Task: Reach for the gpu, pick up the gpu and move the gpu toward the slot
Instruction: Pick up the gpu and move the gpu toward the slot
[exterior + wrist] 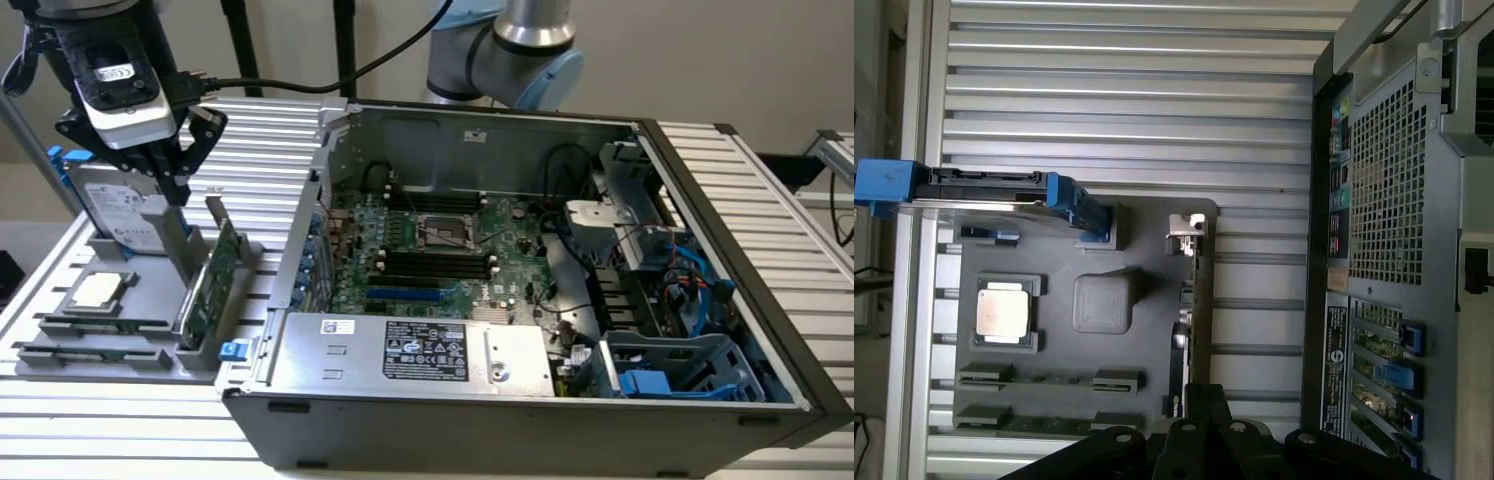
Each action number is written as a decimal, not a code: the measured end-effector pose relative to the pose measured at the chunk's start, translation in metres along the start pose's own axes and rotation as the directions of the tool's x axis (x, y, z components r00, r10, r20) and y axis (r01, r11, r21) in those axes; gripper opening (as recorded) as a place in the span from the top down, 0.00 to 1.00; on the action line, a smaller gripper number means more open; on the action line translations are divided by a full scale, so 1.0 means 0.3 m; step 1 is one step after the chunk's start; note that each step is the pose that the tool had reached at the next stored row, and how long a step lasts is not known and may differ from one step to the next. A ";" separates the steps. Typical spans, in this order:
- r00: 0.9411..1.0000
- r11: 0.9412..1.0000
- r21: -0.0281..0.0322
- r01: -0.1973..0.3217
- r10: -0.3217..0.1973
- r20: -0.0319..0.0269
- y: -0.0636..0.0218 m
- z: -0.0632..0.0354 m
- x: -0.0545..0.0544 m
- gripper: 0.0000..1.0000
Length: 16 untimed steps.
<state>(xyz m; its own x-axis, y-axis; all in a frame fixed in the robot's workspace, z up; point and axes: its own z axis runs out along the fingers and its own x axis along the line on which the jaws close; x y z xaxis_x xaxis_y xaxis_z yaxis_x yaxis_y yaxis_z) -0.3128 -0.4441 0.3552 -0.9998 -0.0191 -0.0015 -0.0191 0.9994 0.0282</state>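
Pincer (174, 195) hung shut and empty above the gpu (211, 280), which stood on its thin edge in the tray (134, 355), long side running beside the computer case (534, 435)

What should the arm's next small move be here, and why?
Probably open the jaws. The gripper hangs shut above the grey tray, holding nothing. The gpu stands on edge in its tray slot, untouched, lower and toward the exterior view's right of the fingertips. Shut fingers could not straddle the card's top edge.
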 end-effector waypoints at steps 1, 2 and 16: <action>1.000 1.000 0.000 0.000 0.000 0.000 0.000 0.000 0.000 0.89; 1.000 1.000 0.000 0.000 0.000 0.000 0.000 0.000 0.000 0.89; 1.000 1.000 0.002 0.000 0.000 0.000 0.006 0.002 0.033 0.89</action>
<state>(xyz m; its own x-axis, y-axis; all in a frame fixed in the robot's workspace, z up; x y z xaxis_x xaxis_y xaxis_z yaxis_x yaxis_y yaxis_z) -0.3229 -0.4424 0.3546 -0.9998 -0.0191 -0.0015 -0.0191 0.9995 0.0261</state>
